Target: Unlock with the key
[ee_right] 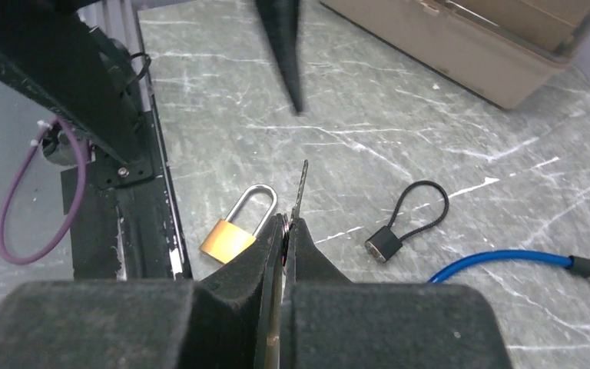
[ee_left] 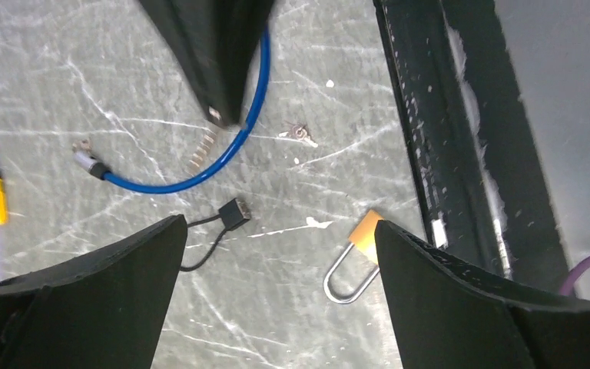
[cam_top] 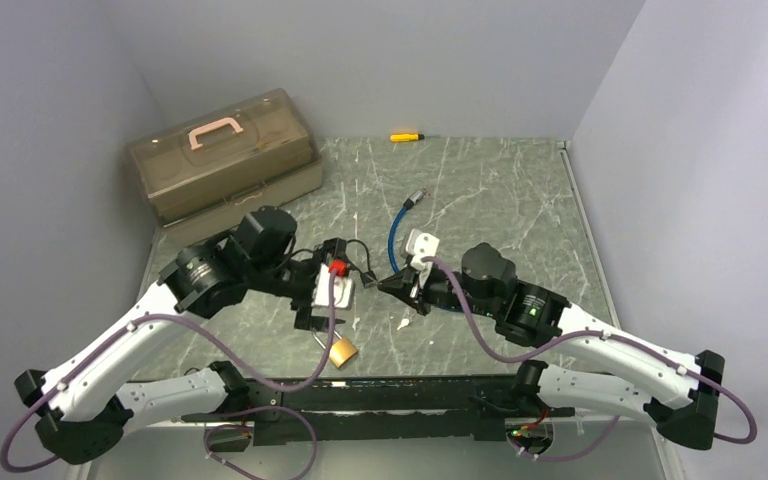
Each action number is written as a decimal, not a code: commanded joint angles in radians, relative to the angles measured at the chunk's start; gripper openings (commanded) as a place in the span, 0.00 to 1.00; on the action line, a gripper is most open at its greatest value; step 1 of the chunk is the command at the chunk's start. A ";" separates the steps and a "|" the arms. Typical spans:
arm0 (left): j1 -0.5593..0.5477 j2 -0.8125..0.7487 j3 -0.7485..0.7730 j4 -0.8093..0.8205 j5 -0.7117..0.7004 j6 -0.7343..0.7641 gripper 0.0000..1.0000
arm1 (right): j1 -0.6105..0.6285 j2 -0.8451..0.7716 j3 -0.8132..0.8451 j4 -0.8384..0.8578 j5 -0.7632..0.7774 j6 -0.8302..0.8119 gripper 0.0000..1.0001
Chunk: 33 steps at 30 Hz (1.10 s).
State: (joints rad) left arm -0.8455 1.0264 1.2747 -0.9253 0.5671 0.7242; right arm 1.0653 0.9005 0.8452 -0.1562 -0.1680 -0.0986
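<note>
Left pincer (ee_left: 278,231) wide open, holds nothing, hovers over tabletop (ee_left: 299,323). Padlock (ee_left: 357,257) lies flat on tabletop just beside rail (ee_left: 445,154). In left wrist view it sits between the fingers, close to one, body partly hidden behind it, not gripped. Right pincer (ee_right: 284,231) clamped on key (ee_right: 302,188), blade sticking out past tips, apart from padlock. Blue cable (ee_left: 200,165) and black loop (ee_right: 411,207) lie loose nearby. Box (cam_top: 222,160) at far left corner.
</note>
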 commanded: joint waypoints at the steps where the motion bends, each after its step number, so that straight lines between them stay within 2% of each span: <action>1: 0.002 -0.143 -0.174 0.012 0.012 0.219 0.98 | -0.056 -0.058 -0.032 0.070 -0.044 0.076 0.00; 3: -0.001 -0.217 -0.333 0.033 0.023 0.345 0.99 | -0.064 -0.073 -0.036 0.043 -0.014 0.074 0.00; 6: -0.003 -0.250 -0.469 0.067 0.012 0.523 1.00 | -0.070 -0.108 -0.046 0.024 0.034 0.069 0.00; 17: -0.002 0.051 -0.606 0.051 0.030 0.867 0.99 | -0.074 -0.195 -0.049 -0.025 0.105 0.029 0.00; 19: -0.001 0.137 -0.584 0.036 0.032 0.874 0.99 | -0.074 -0.215 -0.058 -0.019 0.106 0.024 0.00; 23: -0.002 0.286 -0.510 0.101 0.032 0.783 0.99 | -0.074 -0.253 -0.077 -0.019 0.120 0.013 0.00; 29: -0.004 0.376 -0.491 0.190 -0.005 0.775 0.99 | -0.076 -0.307 -0.120 0.002 0.125 0.027 0.00; 33: -0.003 0.420 -0.467 0.144 -0.007 0.790 0.98 | -0.075 -0.320 -0.130 0.006 0.126 0.026 0.00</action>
State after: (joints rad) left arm -0.8459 1.4143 0.7628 -0.7666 0.5495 1.4982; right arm 0.9936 0.6006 0.7170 -0.1909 -0.0574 -0.0708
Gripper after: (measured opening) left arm 0.992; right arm 0.025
